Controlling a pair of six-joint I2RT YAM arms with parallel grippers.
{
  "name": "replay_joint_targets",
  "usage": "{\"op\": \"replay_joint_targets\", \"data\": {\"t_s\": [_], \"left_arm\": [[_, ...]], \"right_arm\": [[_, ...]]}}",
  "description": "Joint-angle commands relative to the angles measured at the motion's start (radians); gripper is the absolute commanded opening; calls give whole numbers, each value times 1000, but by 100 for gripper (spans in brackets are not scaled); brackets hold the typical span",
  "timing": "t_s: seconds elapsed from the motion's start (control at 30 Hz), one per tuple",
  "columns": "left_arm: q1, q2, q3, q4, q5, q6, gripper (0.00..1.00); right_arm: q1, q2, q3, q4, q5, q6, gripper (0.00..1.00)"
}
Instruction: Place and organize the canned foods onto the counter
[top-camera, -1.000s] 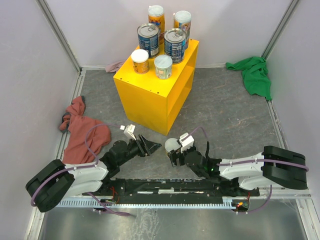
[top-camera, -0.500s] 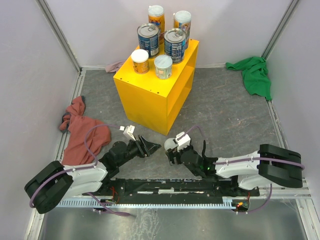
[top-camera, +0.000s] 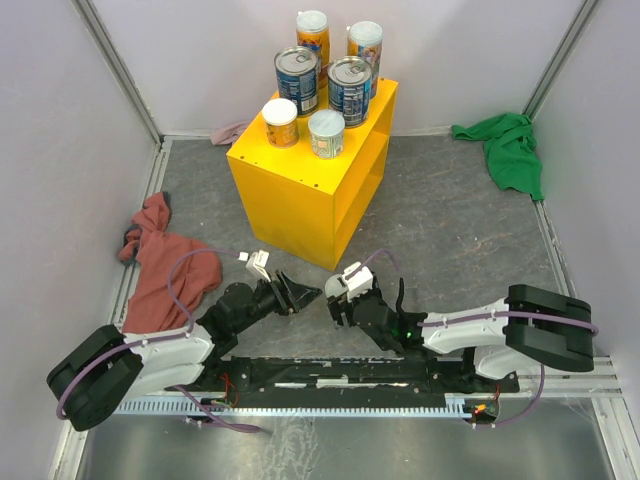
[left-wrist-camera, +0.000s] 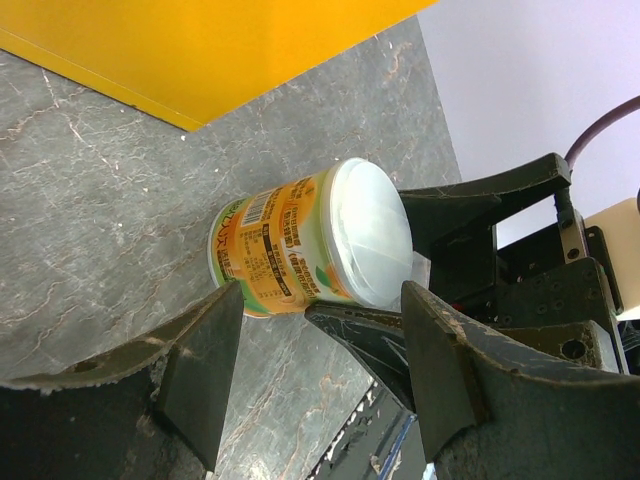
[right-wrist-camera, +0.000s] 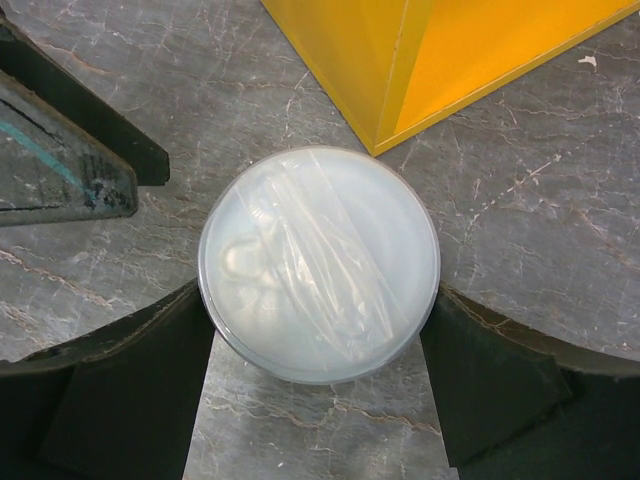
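Canned foods (top-camera: 350, 90): six cylinders stand upright on the flat top of the counter (top-camera: 300, 205): two tall orange behind, two wide blue with silver metal tops, two short with white lids in front.
Counter: bright yellow smooth box, one side open with a shelf.
Seventh can (right-wrist-camera: 318, 262): short, orange label, cloudy plastic lid, by the counter's near corner, over grey marbled floor (right-wrist-camera: 520, 220).
Right pincer (right-wrist-camera: 318, 335): grasping the seventh can, one black finger on each side.
Left pincer (left-wrist-camera: 318, 300): released, jaws apart, holding nothing.
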Motion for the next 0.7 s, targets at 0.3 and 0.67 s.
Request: {"op": "replay_joint_targets", "data": {"t_s": [0.3, 0.67], "left_arm": [[-3, -46, -15, -2, -32, -31, 71], [-2, -144, -44, -114, -133, -64, 71]], "right_arm": [[5, 10, 39, 60, 22, -25, 66], [12, -92, 33, -12, -6, -26, 35]]}}
